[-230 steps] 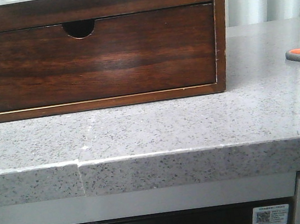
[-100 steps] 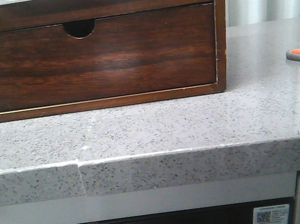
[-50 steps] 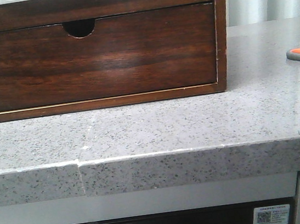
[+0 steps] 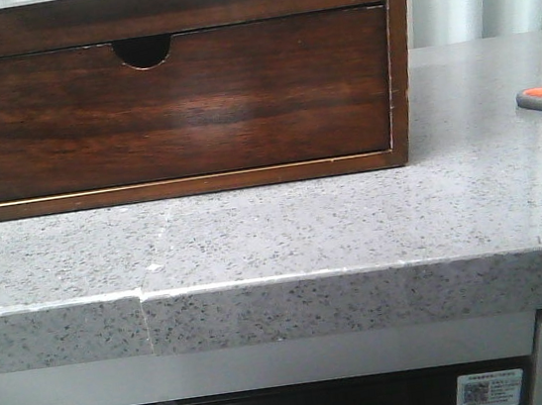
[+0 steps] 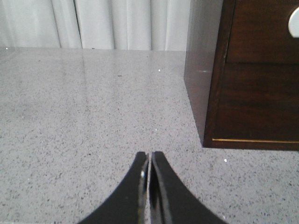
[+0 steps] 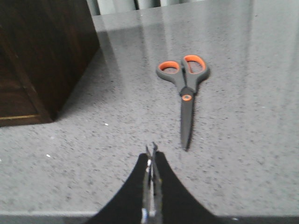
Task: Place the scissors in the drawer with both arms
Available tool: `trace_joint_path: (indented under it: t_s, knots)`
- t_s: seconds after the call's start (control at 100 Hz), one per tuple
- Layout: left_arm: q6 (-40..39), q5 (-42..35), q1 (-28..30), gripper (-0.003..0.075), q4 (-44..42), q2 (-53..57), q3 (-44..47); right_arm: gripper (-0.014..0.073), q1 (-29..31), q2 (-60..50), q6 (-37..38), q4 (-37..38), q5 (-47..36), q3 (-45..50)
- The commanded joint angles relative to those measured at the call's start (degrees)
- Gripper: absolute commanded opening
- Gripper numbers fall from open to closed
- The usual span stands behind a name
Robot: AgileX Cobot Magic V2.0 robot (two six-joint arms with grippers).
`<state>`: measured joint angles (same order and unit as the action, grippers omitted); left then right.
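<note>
Scissors (image 6: pixel 186 88) lie flat on counter (image 6: pixel 243 154), beside wooden box (image 6: pixel 37 56).

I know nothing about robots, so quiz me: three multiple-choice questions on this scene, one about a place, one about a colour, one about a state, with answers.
1. Where do the small grey-handled scissors lie?
A. on the speckled grey stone counter, right of the dark wooden box
B. inside the box
C. on top of the box

2. What colour lines the scissors' finger holes?
A. blue
B. orange
C. green

3. How do the right gripper and left gripper stand?
A. both shut and empty
B. both wide open
C. right holding the scissors

Answers: 1 A, the front view shows their handle at the right edge, apart from the box. 2 B, bright orange shows in the right wrist view. 3 A, each wrist view shows fingers pressed together with nothing between.
</note>
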<state>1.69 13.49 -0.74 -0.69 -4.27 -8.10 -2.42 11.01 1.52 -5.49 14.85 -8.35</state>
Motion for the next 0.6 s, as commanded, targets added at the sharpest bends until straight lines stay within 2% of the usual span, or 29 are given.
trace_joint_path:
  t_s: [0.0, 0.1, 0.15, 0.27, 0.37, 0.46, 0.59]
  knots:
    - [-0.40, -7.83, -0.17, -0.0019, -0.03, -1.84, -2.25, -0.0061, -0.11, 2.45, -0.45, -2.26, -6.57, -2.24]
    - [-0.40, -8.02, -0.17, -0.0009, -0.22, -2.02, -2.56, -0.0061, -0.11, 2.73, -0.45, -2.26, -7.32, -2.24]
    - [-0.29, -8.02, -0.17, 0.0032, -0.25, -2.67, -2.68, -0.0061, -0.11, 2.73, -0.45, -2.26, -7.50, -2.24]
    - [-0.29, -13.49, -1.03, 0.0262, -0.09, -4.87, -2.68, -0.0061, -0.11, 2.73, -0.45, -2.26, -7.59, -2.24]
    - [0.13, -21.39, -2.47, 0.0387, -5.28, -8.02, -2.68, -0.0061, -0.11, 2.73, -0.45, -2.26, -7.59, -2.24]
    - [0.13, -27.93, -4.32, 0.0395, -15.06, -11.58, -3.30, -0.0061, -0.11, 2.73, -0.45, -2.26, -7.59, -2.24]
    - [0.13, -30.57, -8.81, 0.0379, -30.61, -19.87, -6.41, -0.0061, -0.11, 2.73, -0.45, -2.26, -7.59, -2.24]
